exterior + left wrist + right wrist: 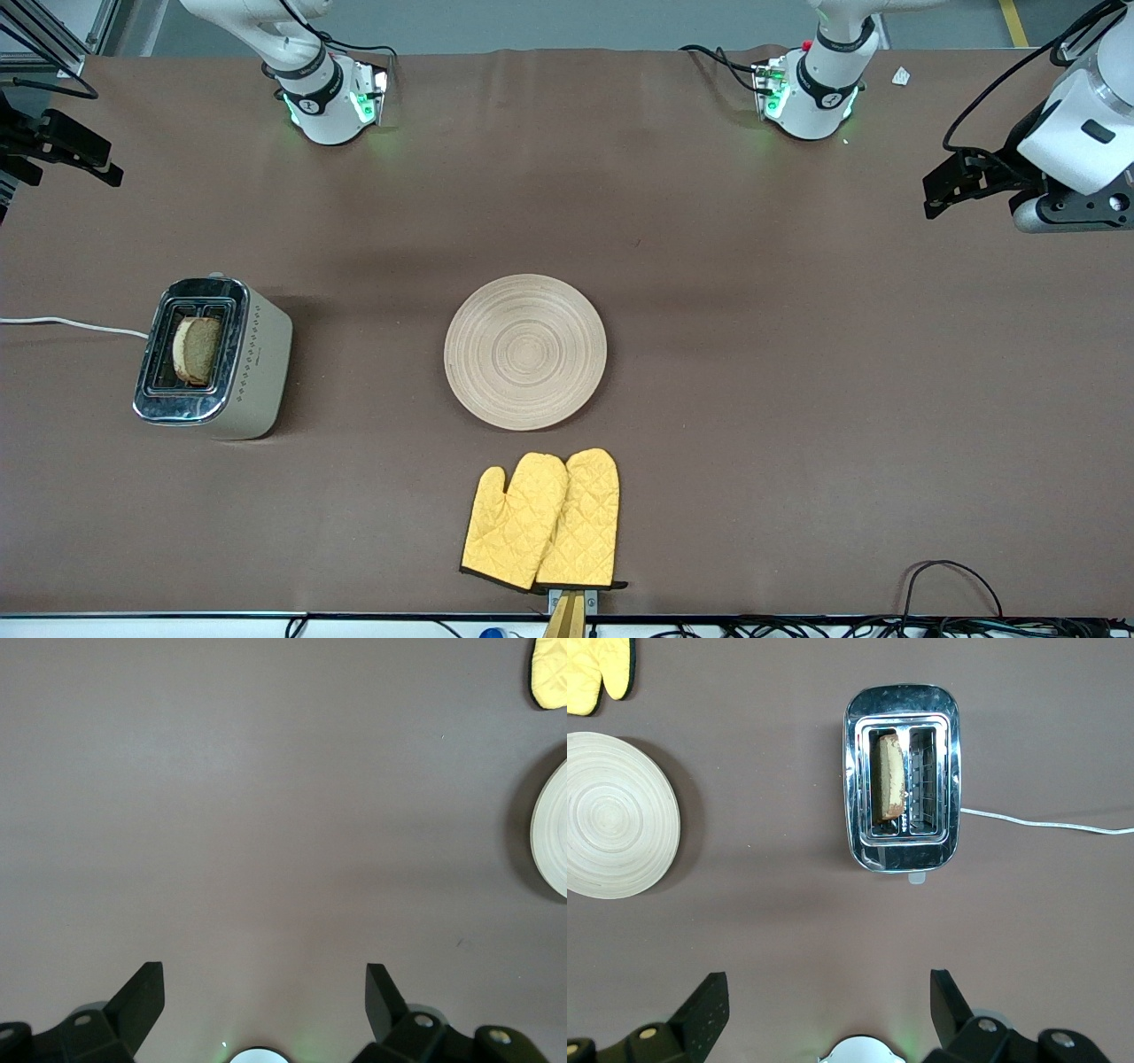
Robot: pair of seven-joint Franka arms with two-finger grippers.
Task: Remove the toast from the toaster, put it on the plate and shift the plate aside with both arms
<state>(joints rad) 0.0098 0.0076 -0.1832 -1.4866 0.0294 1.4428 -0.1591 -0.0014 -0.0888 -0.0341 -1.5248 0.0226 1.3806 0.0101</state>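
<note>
Inside one toaster (213, 359) slot, toward the right arm's end of the bench (797, 399), stood the toast (197, 350). At mid-bench lay the bare plate (525, 352), oven mitts (542, 520) nearer the camera. Both the right gripper (824, 1010) and left gripper (264, 1001) hung spread and empty. An off-centre pinch could likely crumble the slice or tip the toaster.

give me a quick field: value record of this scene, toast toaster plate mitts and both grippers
toast: upright in one slot of the toaster
toaster: toward the right arm's end of the table, cord attached
plate: mid-table, bare
oven mitts: nearer the front camera than the plate
left gripper: open, over bare table
right gripper: open, above the table near the toaster
</note>
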